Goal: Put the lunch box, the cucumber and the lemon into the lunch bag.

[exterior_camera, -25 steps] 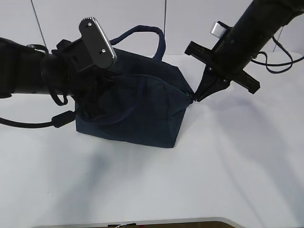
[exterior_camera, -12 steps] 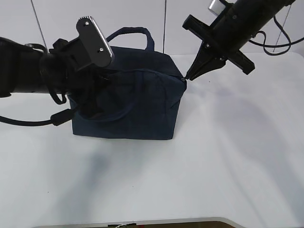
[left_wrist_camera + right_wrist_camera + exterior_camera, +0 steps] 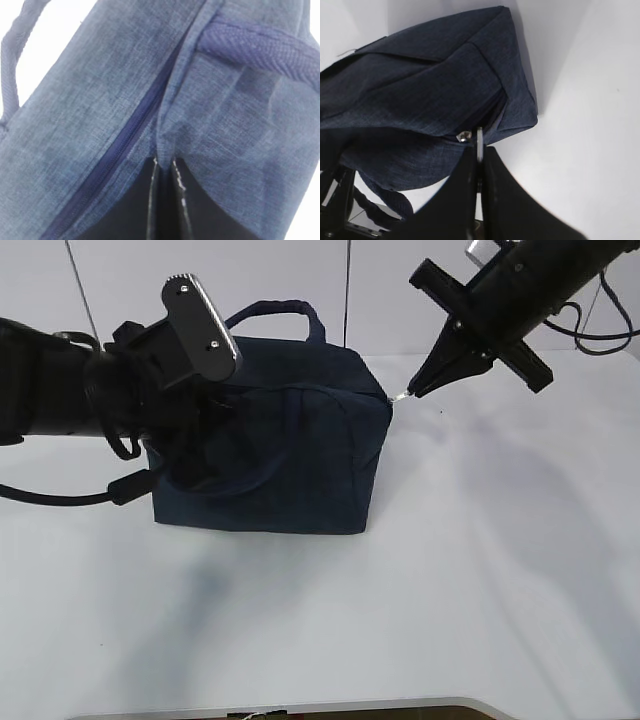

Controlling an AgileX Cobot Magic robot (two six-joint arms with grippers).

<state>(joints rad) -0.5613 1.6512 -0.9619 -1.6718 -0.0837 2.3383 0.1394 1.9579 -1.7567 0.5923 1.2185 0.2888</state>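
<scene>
The dark navy lunch bag (image 3: pixel 290 465) stands upright on the white table, and its zipper (image 3: pixel 125 145) looks closed along the top. My left gripper (image 3: pixel 165 162) is shut on a fold of the bag's fabric at its left top, beside the zipper. In the exterior view the left arm (image 3: pixel 60 390) covers that grip. My right gripper (image 3: pixel 412 393) is shut on the silver ring pull (image 3: pixel 479 136) at the bag's right upper corner. The lunch box, the cucumber and the lemon are out of view.
The white table (image 3: pixel 480 570) spreads in front and to the right of the bag. A bag handle (image 3: pixel 275 310) loops up behind the bag. A second handle (image 3: pixel 260 45) lies along the near side. Black cables (image 3: pixel 590 335) hang behind the right arm.
The bag, pulled askew and tilted a second ago, now stands square. My right gripper has risen and drawn to the right with the ring pull. The left arm has barely moved.
</scene>
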